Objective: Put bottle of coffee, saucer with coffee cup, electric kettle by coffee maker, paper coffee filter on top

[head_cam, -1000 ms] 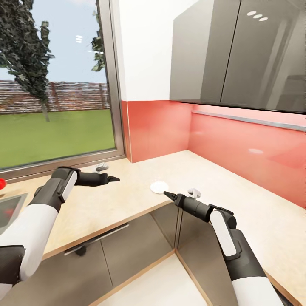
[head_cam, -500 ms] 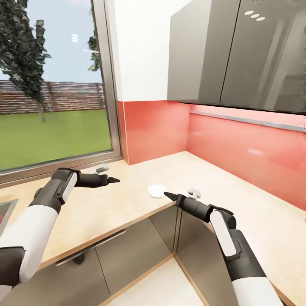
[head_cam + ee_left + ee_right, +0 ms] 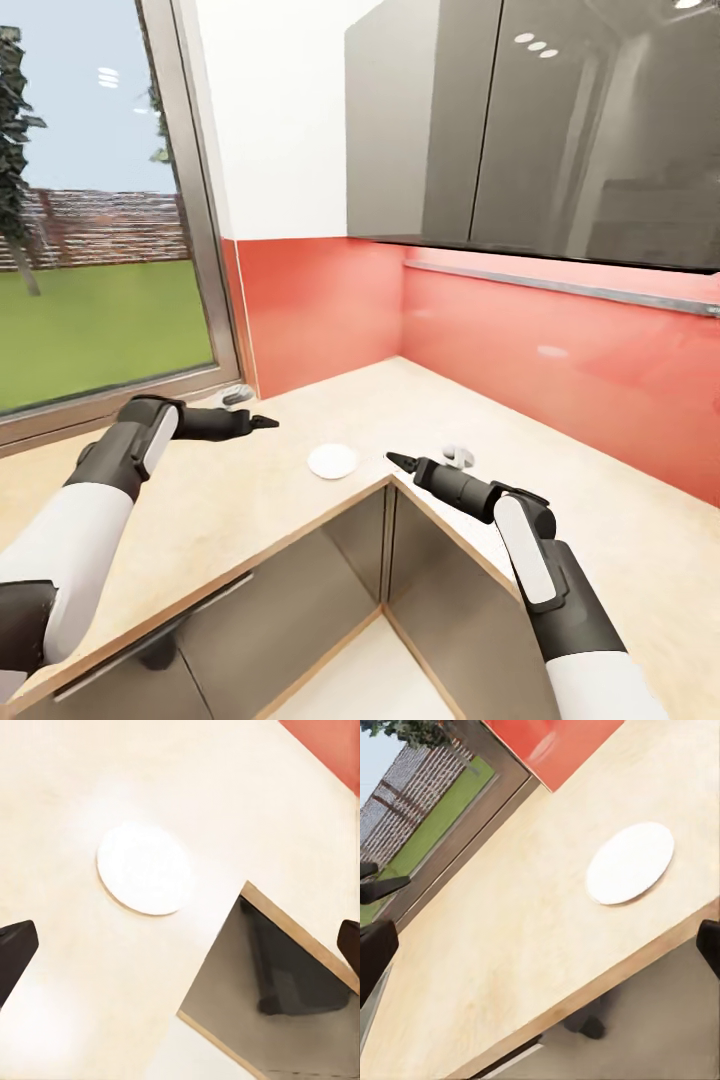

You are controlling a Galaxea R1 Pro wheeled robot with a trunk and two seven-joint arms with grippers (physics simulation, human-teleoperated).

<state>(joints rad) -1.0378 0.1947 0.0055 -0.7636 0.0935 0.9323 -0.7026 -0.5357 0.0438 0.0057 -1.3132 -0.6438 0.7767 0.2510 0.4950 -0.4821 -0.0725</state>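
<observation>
The saucer [image 3: 332,460] is lying flat on the light wood tabletop [image 3: 250,490], near the inner corner of its edge and between the two arms. The left gripper [image 3: 268,422] is hovering over the tabletop with empty jaws standing apart. The right gripper [image 3: 396,461] is reaching toward the saucer, jaws likewise spread and empty.

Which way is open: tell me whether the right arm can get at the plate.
Probably yes. The plate lies bare on the counter near the inner corner, and the right end effector hovers just beside it with nothing between them.
</observation>
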